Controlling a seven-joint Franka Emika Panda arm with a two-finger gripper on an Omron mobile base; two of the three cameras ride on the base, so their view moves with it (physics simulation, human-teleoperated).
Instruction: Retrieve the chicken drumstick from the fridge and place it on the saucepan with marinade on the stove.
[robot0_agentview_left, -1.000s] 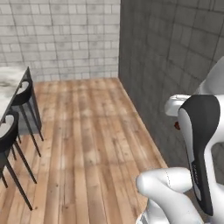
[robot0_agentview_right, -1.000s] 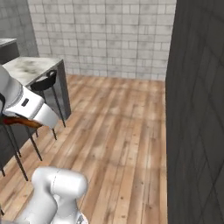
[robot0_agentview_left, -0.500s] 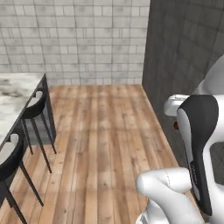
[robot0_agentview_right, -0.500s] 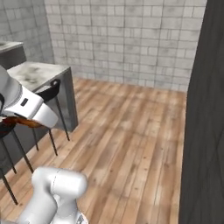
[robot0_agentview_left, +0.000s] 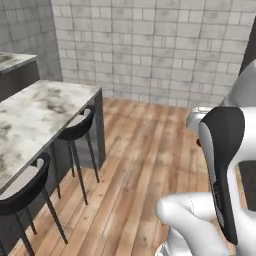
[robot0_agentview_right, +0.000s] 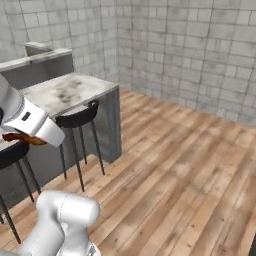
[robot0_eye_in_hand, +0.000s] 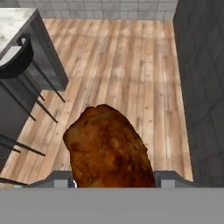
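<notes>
The chicken drumstick (robot0_eye_in_hand: 107, 146), brown and glossy, sits low in the middle of the hand view, and my gripper (robot0_eye_in_hand: 113, 180) is shut on it; the fingertips show on either side of the meat. In the right base view the drumstick (robot0_agentview_right: 24, 138) shows as a brown sliver under my white hand at the left edge, held in the air above the floor. A tall dark grey face (robot0_eye_in_hand: 201, 87) stands along the right of the hand view; I cannot tell whether it is the fridge. The saucepan and the stove are out of view.
A marble-topped island (robot0_agentview_left: 35, 115) with black bar stools (robot0_agentview_left: 77, 127) stands to the left; the right base view shows the island (robot0_agentview_right: 70, 90) and a stool (robot0_agentview_right: 80, 115) too. Wooden floor (robot0_agentview_left: 145, 150) runs ahead to a grey tiled wall (robot0_agentview_left: 150, 45).
The whole picture has swung, so the base has turned: the island and stools have come further into view and the dark face has slid off to the right. The drumstick stays in the gripper.
</notes>
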